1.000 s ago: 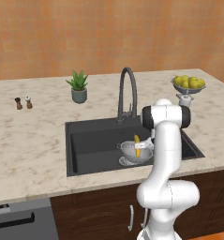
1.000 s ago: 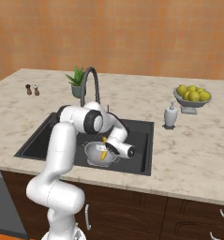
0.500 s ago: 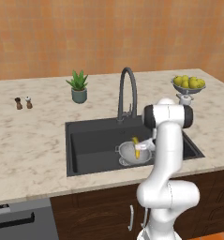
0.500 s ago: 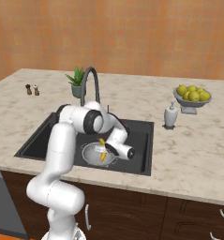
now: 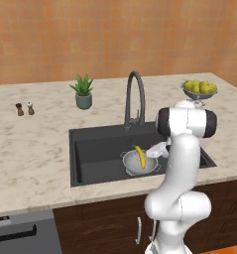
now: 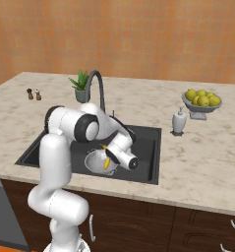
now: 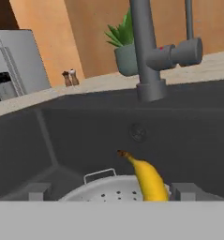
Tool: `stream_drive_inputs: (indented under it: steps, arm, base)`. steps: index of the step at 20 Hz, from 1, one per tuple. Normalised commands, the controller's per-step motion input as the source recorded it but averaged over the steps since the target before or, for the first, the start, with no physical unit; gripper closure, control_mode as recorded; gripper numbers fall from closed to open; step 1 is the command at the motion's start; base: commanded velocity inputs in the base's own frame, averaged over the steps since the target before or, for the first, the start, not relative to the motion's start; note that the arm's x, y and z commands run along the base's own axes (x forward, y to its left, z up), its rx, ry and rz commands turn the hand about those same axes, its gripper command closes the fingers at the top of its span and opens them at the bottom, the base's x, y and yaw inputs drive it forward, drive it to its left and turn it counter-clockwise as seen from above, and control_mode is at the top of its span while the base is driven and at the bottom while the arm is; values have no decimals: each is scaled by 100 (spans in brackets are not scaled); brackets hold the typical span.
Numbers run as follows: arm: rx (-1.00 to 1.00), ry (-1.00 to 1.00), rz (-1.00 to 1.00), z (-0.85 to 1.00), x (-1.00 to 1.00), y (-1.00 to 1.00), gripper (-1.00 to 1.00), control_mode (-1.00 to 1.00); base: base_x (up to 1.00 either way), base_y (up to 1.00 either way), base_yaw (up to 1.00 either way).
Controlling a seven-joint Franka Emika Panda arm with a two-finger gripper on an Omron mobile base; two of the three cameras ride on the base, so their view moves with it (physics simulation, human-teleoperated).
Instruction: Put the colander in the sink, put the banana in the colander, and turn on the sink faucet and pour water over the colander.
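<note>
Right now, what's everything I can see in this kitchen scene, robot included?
sink: one, matte black, set in the beige marble counter
colander: one, silvery, on the sink floor
banana: one, yellow, lying in the colander, one end over the rim
sink faucet: one, dark grey gooseneck, behind the sink
potted plant: one, green, on the counter left of the faucet
salt and pepper shakers: two, small, far left on the counter
fruit bowl: one, yellow-green fruit, far right
soap dispenser: one, white, right of the sink
gripper: one, jaws open, just right of the banana
</note>
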Motion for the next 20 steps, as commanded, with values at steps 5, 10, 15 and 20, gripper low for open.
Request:
stream_drive_inputs:
  steps: [5, 10, 15, 20]
  arm:
    - [0, -9, -4, 100, -2, -70, -100, -100]
    - [0, 0, 3, 100, 0, -89, -100, -100]
    - [8, -3, 16, 95, -4, -30, -100, -100]
    - [16, -6, 26, 25, 0, 8, -100, -100]
  base:
    - [0, 0, 0]
    - [0, 0, 0]
    - [0, 0, 0]
    - [0, 0, 0]
